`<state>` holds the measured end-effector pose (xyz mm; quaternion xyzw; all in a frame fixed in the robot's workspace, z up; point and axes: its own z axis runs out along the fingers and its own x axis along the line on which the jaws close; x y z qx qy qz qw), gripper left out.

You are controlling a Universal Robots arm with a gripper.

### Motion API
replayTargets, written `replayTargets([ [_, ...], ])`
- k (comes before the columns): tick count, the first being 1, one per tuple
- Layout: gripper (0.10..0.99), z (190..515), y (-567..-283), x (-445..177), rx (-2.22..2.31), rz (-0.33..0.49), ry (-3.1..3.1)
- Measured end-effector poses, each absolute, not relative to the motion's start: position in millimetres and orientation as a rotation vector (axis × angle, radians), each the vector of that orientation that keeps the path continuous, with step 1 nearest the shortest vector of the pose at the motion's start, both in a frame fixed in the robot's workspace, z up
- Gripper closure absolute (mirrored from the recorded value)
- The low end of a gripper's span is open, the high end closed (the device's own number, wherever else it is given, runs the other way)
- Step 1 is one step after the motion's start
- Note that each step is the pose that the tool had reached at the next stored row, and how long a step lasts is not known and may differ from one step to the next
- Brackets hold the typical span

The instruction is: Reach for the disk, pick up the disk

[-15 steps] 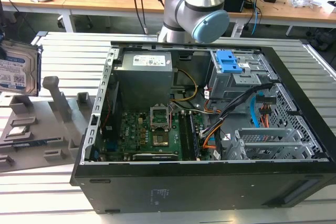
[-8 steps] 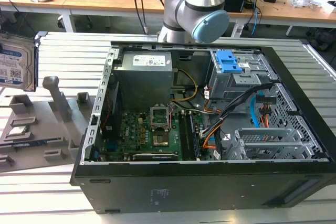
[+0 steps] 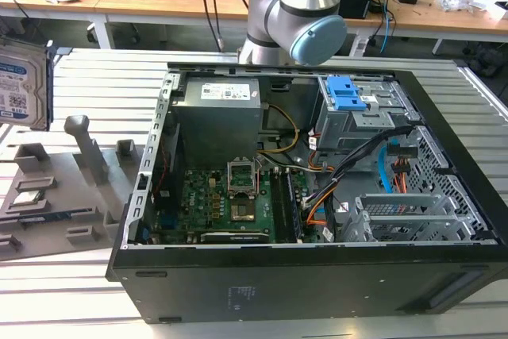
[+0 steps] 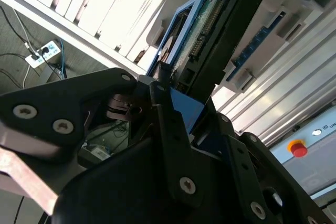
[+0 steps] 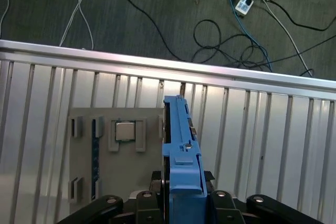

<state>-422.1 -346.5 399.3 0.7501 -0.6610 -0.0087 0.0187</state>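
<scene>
The disk (image 5: 181, 156) is held edge-on, clamped in the gripper (image 4: 176, 95), over the bench (image 5: 262, 145) beside a grey tray (image 5: 121, 171). A chip (image 5: 125, 130) is seated in the tray. A drive cage (image 3: 357, 121) is housed in the open case (image 3: 302, 275).

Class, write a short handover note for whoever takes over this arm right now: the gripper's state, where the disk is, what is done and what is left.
Gripper: shut on the disk, fingers on either side of its blue bracket.
Disk: held on edge over the grey holder tray on the slatted table, outside the open computer case, at the exterior view's left. A square chip sits in the tray below it.
Done: the reach and the grasp.
Left: little, if anything. In the exterior view the disk appears clear of the tray, so the pick-up looks complete; confirm this.
</scene>
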Motion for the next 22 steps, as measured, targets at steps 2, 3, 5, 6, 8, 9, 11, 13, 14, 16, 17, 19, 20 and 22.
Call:
replayTargets([
  [2, 0.718, 404.4, -346.5, -422.0, 2.329, -0.027, -2.052],
  [3, 0.718, 406.6, -346.5, -422.0, 2.329, -0.027, -2.052],
  [5, 0.718, 410.5, -346.5, -421.9, 2.329, -0.027, -2.052],
  [6, 0.718, 414.7, -346.5, -421.8, 2.329, -0.027, -2.052],
  [8, 0.718, 419.2, -346.5, -421.8, 2.329, -0.027, -2.052],
  [9, 0.718, 421.9, -346.5, -421.7, 2.329, -0.027, -2.052],
  [11, 0.718, 426.8, -346.5, -421.6, 2.329, -0.027, -2.052],
  [13, 0.718, 431.5, -346.5, -421.5, 2.329, -0.027, -2.052],
  [14, 0.718, 433.5, -346.5, -421.5, 2.329, -0.027, -2.052],
  [16, 0.718, 438.5, -346.5, -421.4, 2.329, -0.027, -2.052],
  [17, 0.718, 441.0, -346.5, -421.4, 2.329, -0.027, -2.052],
  [19, 0.718, 445.5, -346.5, -421.3, 2.329, -0.027, -2.052],
  [20, 0.718, 447.6, -346.5, -421.3, 2.329, -0.027, -2.052],
  [22, 0.718, 454.2, -346.5, -421.2, 2.329, -0.027, -2.052],
])
